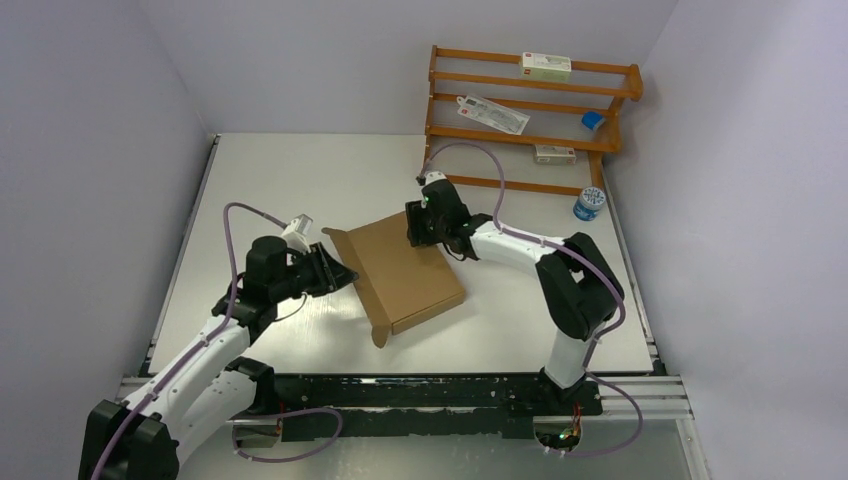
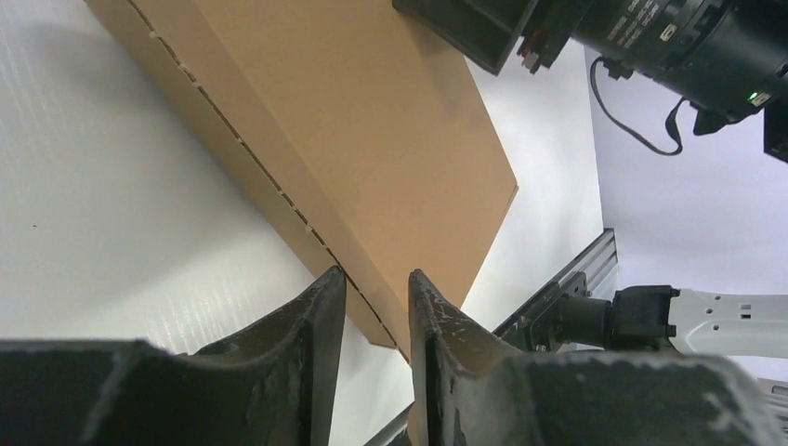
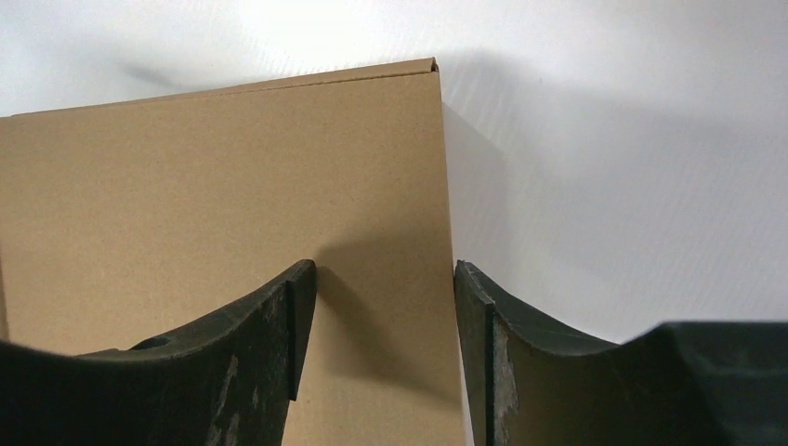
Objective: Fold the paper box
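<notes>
The paper box (image 1: pixel 405 272) is a shallow brown cardboard box lying in the middle of the table, with a narrow flap (image 1: pixel 357 275) standing up along its left side. My left gripper (image 1: pixel 340 272) is at that flap. In the left wrist view its jaws (image 2: pixel 376 288) stand narrowly apart around the flap's near end (image 2: pixel 367 302), and table shows through the gap. My right gripper (image 1: pixel 420 228) is at the box's far right corner. It is open (image 3: pixel 383 279), with one finger (image 3: pixel 293 316) over the cardboard top (image 3: pixel 214 195) and the other (image 3: pixel 474 316) just past the box's edge.
A wooden rack (image 1: pixel 530 110) with small white cartons and a blue item (image 1: pixel 594 120) stands at the back right. A blue-capped jar (image 1: pixel 589 203) sits below it on the table. Metal rails (image 1: pixel 400 385) run along the near edge. Walls close in on three sides.
</notes>
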Tool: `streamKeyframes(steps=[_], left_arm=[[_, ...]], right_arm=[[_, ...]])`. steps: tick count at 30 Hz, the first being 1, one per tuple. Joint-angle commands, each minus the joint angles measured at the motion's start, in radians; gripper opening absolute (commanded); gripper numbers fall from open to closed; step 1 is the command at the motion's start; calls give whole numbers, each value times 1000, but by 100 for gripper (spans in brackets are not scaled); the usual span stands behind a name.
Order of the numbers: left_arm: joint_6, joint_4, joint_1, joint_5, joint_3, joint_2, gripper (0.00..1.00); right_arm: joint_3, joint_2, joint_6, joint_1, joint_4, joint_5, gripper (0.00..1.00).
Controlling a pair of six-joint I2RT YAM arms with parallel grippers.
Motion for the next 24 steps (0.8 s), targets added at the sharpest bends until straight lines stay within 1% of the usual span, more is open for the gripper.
streamKeyframes(steps=[1,3,6,8,11,13,16,18,19,21,24], left_arm=[[-37,34,-12,34,10,-6,35],[-87,123,-28,62,-35,5,34],[-121,209,-115,31,-67,27,34],[-107,206,-173,-12,-54,45,37],[-39,74,-200,-80,6,49,46],[43,-84,-199,-164,63,21,53],[130,-313,-199,-370,166,-38,62],[158,-401,-198,-497,213,-58,68],[163,-430,-197,-569,243,-56,72],[179,-447,-190,-618,283,-29,76],[206,-403,-157,-607,340,71,78]], right_arm=[[77,76,-121,5,-10,30,58],[153,130,-163,5,-17,16,58],[249,196,-203,3,-2,-9,60],[294,214,-222,3,2,-13,61],[316,184,-249,3,-10,5,64],[259,120,-266,2,-4,24,66],[120,-28,-275,4,19,58,69],[18,-132,-255,10,25,67,69],[-24,-174,-234,15,20,71,69],[-110,-279,-179,19,11,85,69],[-239,-409,-74,18,-5,119,71]])
